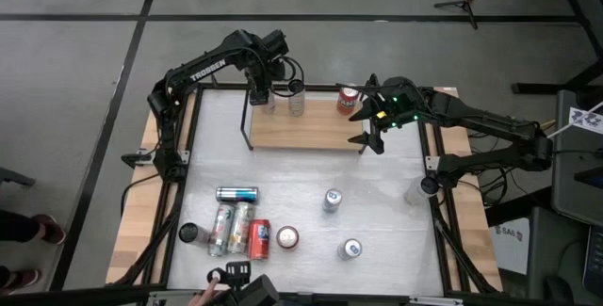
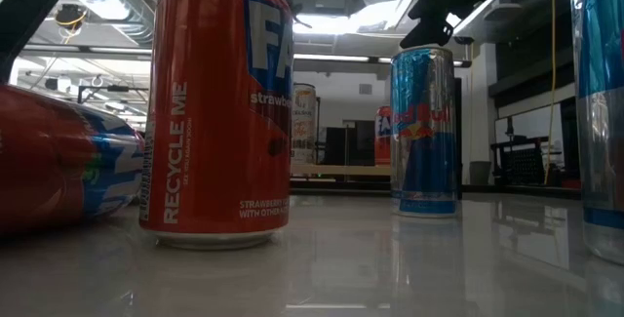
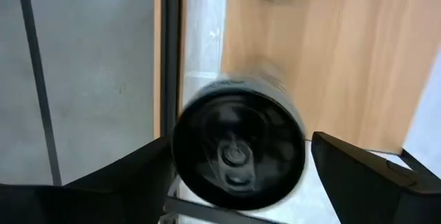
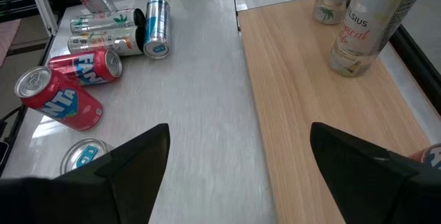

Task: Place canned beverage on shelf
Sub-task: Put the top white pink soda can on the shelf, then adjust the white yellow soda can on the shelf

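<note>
3 cans stand on the shelf (image 1: 306,127) now: 2 at its far left end, 1 red can (image 1: 348,99) at the far right. Left claw (image 1: 258,89) is over the far-left can (image 3: 238,151), fingers apart w/ the can between, not squeezing. Right claw (image 1: 369,127) hangs over the shelf's right end, wide apart, holding nothing. Approx 8 cans wait on the desk (image 1: 396,240), some lying down. Lots left.

Both arms matte black, jointed tubular links. Left arm (image 1: 203,69): white "TROSSEN" lettering along the upper link; black cable looping beside the wrist. Right arm (image 1: 490,132): small green lights lit on the wrist housing; black cabling trailing along the links to the base. Gripper fingers (image 4: 131,165) broad, flat, dark wedges with angular edges, same in both wrist views.
</note>
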### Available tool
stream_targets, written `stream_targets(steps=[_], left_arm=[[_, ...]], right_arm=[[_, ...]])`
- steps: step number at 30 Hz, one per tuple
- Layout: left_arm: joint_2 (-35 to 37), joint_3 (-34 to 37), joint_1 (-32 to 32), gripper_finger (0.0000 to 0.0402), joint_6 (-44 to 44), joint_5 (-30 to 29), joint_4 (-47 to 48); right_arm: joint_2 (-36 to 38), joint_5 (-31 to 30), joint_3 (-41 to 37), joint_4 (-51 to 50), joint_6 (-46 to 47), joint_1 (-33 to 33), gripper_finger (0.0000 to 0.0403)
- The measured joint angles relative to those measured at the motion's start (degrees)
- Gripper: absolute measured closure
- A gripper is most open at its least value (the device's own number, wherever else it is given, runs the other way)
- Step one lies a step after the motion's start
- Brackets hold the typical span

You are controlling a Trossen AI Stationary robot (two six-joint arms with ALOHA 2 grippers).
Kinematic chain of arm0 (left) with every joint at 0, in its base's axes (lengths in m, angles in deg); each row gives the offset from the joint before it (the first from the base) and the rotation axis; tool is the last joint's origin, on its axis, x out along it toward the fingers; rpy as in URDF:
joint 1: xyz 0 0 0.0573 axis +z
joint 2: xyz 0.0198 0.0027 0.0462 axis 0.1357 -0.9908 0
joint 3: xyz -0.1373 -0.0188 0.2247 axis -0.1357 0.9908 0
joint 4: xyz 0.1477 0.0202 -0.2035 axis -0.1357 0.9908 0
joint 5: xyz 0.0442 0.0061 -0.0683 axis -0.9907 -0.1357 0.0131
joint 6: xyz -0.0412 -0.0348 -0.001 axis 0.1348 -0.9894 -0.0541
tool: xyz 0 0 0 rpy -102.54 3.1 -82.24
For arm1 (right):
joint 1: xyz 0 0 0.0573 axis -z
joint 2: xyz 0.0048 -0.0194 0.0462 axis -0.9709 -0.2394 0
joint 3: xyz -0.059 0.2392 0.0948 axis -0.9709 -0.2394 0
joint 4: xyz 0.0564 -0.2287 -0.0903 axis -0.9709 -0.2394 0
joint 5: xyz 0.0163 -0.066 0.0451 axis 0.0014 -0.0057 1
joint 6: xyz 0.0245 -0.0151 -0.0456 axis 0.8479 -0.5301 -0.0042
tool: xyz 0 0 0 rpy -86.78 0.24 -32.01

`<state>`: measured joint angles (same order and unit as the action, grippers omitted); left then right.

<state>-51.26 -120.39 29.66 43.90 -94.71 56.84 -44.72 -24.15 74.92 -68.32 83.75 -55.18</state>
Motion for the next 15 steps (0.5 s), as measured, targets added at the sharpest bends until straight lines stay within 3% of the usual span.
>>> stream_targets(steps=[15], left_arm=[[7.89,-0.04,-0.66,0.0078,-1.76,2.89,0.04]], right_arm=[[0.0,0.0,0.0,0.0,0.0,0.0,0.0056]])
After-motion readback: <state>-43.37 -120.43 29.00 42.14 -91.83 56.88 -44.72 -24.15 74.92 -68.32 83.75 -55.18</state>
